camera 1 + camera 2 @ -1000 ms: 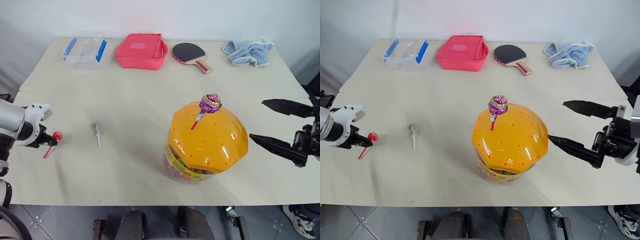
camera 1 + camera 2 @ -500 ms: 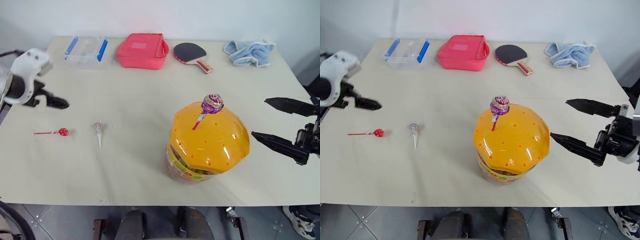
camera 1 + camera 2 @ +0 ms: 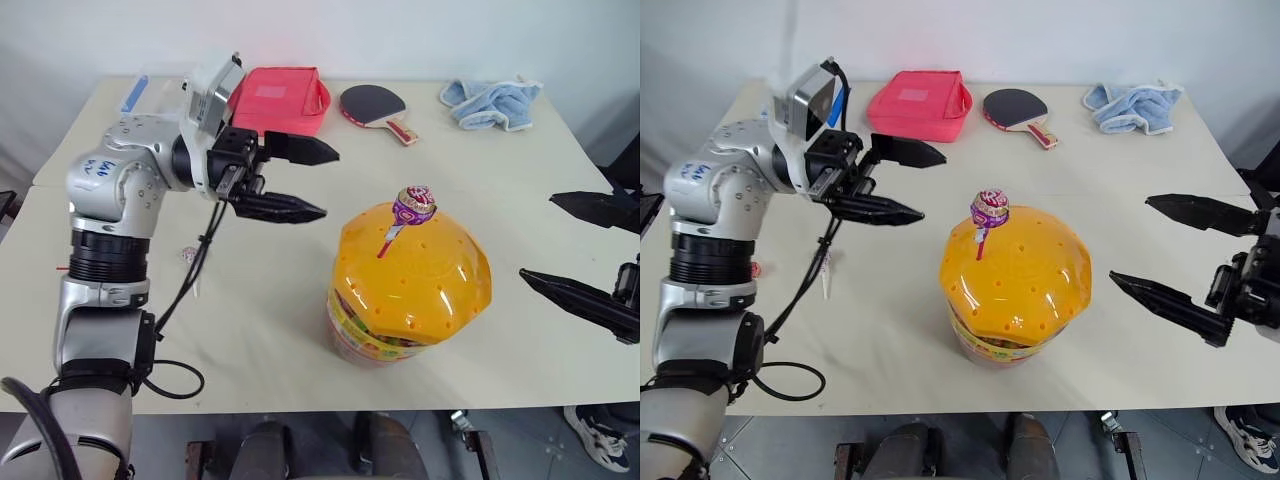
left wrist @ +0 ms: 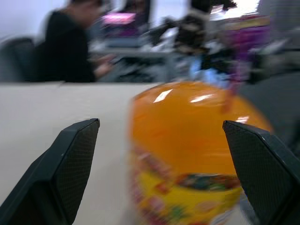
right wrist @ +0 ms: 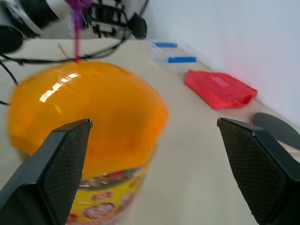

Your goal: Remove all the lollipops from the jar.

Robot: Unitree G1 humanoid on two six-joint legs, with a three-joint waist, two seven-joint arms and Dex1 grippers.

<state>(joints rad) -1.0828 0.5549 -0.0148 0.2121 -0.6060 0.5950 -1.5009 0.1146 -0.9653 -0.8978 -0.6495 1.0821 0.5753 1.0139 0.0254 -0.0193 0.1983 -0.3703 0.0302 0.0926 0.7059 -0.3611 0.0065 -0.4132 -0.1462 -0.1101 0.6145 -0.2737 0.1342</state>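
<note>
A: Where's the jar [image 3: 410,285]?

B: Near table edge, purple lollipop [image 3: 414,206] poking from its orange lid. Right gripper [image 3: 1185,258] beside it, fingers spread wide, holding nothing.

A: And the left?

B: Left gripper [image 3: 312,182] is farther back, gaping, empty, aimed at the lollipop.

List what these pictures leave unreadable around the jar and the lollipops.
- Lollipops on the table: the left arm covers most of them in both eye views; a white stick peeks out.
- Jar contents: the orange lid and label hide the inside.
- Purple lollipop: wrapper print too small in the eye views, motion-blurred in both wrist views.
- Right end effector: wrist cut off by the frame edge.
</note>
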